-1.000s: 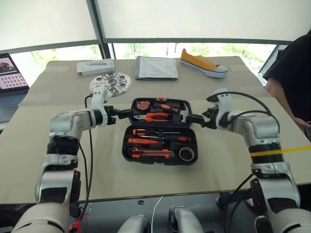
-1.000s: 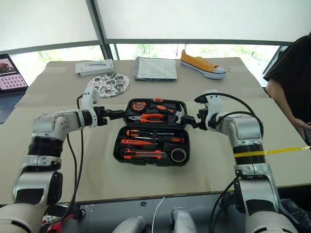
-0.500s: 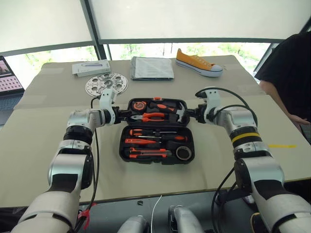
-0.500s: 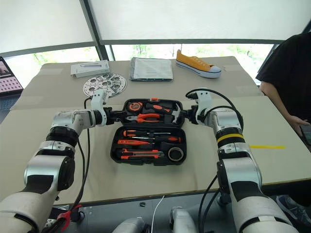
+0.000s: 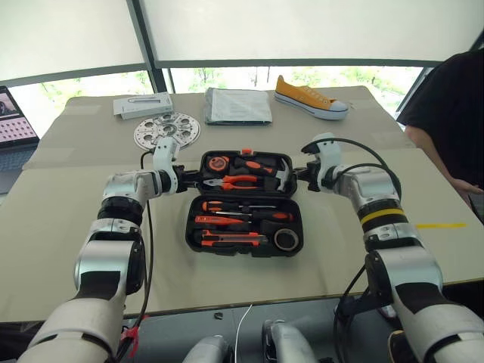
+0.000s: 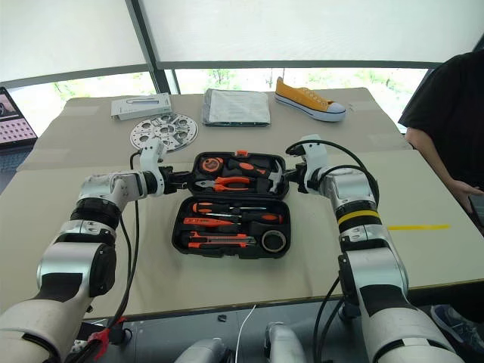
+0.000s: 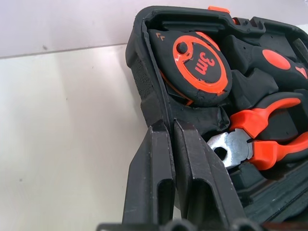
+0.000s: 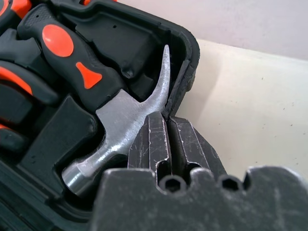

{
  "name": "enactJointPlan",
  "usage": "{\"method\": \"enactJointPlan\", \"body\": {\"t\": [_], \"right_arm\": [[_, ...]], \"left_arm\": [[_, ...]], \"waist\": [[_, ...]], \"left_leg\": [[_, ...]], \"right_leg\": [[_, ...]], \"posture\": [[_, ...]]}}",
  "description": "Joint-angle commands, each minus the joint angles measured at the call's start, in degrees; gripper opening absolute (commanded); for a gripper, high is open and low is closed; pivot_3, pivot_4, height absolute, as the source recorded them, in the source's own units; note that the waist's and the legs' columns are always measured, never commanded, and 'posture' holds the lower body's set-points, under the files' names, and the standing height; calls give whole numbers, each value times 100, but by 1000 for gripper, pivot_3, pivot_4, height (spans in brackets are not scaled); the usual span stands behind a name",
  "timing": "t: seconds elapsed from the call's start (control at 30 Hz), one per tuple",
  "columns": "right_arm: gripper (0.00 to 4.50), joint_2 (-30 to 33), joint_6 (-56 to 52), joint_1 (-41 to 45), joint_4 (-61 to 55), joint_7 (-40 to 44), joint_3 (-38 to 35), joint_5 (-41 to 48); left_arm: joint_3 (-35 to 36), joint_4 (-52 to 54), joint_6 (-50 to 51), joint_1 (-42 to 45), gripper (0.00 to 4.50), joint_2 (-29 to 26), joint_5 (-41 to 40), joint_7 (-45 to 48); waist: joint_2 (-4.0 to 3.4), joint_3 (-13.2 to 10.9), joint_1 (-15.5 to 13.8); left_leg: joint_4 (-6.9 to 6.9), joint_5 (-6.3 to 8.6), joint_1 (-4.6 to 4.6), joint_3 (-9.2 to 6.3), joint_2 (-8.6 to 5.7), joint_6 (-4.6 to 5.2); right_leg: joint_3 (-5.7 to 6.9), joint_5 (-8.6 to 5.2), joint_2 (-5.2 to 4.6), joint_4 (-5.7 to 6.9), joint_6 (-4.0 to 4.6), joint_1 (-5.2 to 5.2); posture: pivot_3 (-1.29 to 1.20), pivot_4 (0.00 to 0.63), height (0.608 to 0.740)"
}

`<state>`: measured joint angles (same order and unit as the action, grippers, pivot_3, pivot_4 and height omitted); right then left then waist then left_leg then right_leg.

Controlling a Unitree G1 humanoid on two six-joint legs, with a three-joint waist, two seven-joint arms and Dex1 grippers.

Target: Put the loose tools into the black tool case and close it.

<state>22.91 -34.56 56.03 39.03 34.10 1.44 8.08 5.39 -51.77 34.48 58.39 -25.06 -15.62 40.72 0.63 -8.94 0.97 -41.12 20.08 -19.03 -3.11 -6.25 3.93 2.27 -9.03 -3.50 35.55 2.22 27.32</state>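
The black tool case [image 5: 244,204] lies open in the middle of the table. Its near half holds two screwdrivers [image 5: 246,206], a utility knife [image 5: 231,239] and a black tape roll [image 5: 286,239]. The far half holds a tape measure [image 7: 199,67], pliers [image 7: 262,139] and a hammer [image 8: 103,113]. My left gripper [image 5: 187,179] is at the far half's left rim, and the left wrist view shows its fingers [image 7: 159,168] shut on that rim. At the right rim beside the hammer claw, my right gripper [image 5: 299,175] is likewise shut on the edge [image 8: 180,89].
At the back of the table stand a silver perforated disc [image 5: 169,130], a flat grey box [image 5: 142,105], a grey folded stack [image 5: 239,106] and a yellow sneaker [image 5: 310,97]. A laptop [image 5: 15,119] sits far left. A person in black [image 5: 446,113] stands at the right edge.
Both grippers stood beside the case's far half a second ago; both are still at its side rims. The camera view has shifted.
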Motion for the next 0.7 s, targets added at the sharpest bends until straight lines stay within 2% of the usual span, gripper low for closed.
{"method": "enactJointPlan", "body": {"t": [0.03,0.17,0.23,0.47,0.7], "right_arm": [[54,87,471,-144,-1038,-31,-127,13],[54,205,832,-600,-2033,-200,-202,-53],[54,282,999,-956,-2611,-240,-209,-86],[54,473,1907,-2316,-4081,-339,-126,-360],[54,669,2833,-3291,-4533,-383,16,-749]], "left_arm": [[-18,940,-861,-277,0,-83,90,236],[102,2053,-1170,-806,0,-108,-93,332],[122,2721,-1341,-1218,0,-178,-142,418],[115,4288,-2326,-2585,0,-414,197,236],[114,4945,-3037,-3493,0,-432,642,-269]], "waist": [[0,0,7],[0,0,11],[0,0,10],[0,0,-13],[0,0,-28]], "left_leg": [[-22,0,-22,0,0,0],[-73,0,-102,4,-2,0],[-85,-1,-116,4,-4,0],[-80,0,-114,2,-3,0],[-70,0,-70,11,-3,-1]], "right_leg": [[2,0,0,17,0,23],[3,4,1,48,7,99],[7,7,0,48,10,103],[11,8,4,43,11,103],[1,7,7,23,12,77]], "posture": [[0,150,740],[0,150,740],[0,150,740],[0,150,740],[0,150,740]]}}
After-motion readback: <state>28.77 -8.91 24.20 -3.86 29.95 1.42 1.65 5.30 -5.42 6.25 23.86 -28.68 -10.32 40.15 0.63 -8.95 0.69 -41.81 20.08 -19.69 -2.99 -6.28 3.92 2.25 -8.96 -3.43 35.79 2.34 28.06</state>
